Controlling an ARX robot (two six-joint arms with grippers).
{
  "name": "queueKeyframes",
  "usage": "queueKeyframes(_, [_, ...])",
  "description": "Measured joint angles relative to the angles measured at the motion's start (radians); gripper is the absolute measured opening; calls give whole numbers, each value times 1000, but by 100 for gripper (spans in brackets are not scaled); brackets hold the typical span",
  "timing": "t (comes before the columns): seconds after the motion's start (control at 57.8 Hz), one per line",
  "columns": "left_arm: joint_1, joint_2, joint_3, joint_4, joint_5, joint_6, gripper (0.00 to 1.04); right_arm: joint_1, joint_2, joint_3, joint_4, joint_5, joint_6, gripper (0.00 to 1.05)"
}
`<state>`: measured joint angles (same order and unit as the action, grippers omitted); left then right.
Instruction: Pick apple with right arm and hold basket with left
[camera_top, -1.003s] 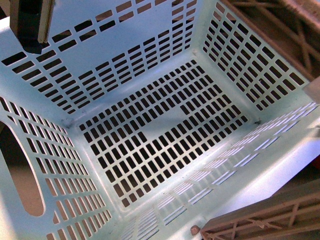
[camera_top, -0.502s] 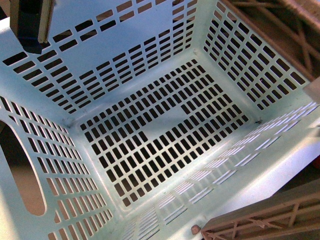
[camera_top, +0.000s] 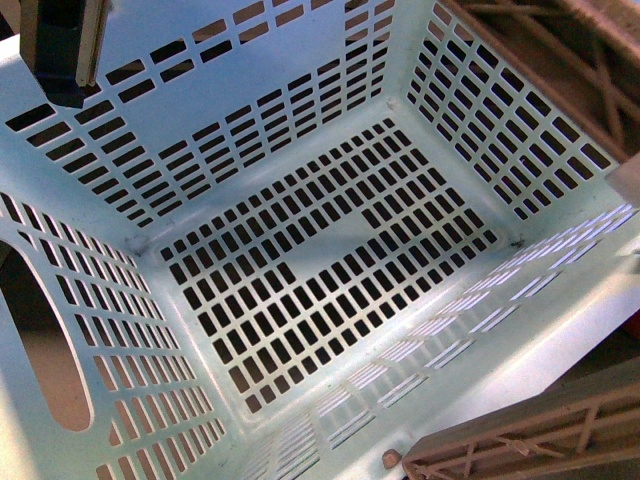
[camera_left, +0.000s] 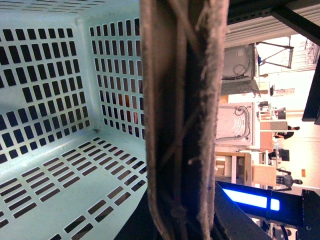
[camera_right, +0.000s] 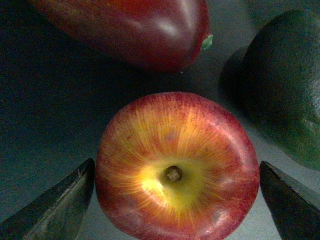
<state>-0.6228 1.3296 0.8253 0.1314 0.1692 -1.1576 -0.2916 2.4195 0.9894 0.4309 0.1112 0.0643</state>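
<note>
The right gripper (camera_right: 175, 200) has its dark fingers (camera_right: 55, 210) spread wide, one on each side of the apple (camera_right: 175, 165). The apple sits on a dark surface, stem dimple facing the camera, near a long red fruit (camera_right: 125, 30) and a dark green fruit (camera_right: 285, 85). The left gripper (camera_top: 62, 70) shows against a slotted wall of the mint basket (camera_top: 220, 20); whether its fingers are open or closed cannot be told. A ribbed brown strip runs down the middle of the left wrist view.

One basket (camera_top: 160, 20), one apple (camera_right: 175, 170), two other fruits (camera_right: 135, 30) (camera_right: 285, 85)
</note>
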Motion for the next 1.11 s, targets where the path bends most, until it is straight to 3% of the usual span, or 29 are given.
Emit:
queueKeyframes(0.069, [0,0,0,0,0,0,8,-3,0,-4,2,-2,0,79])
queueKeyframes(0.346, [0,0,0,0,-1,0,8,-21,-74,-100,37,-51,-10,74])
queueKeyframes(0.536, [0,0,0,0,3,0,8,-37,-335,-232,13,-107,-68,74])
queueKeyframes(0.744, [0,0,0,0,2,0,8,-13,-721,-307,-133,-177,-77,74])
queueKeyframes(0.917, [0,0,0,0,3,0,8,84,-1051,-291,-271,-174,-19,74])
queueKeyframes(1.107, [0,0,0,0,2,0,8,271,-1292,-254,-365,-118,64,74])
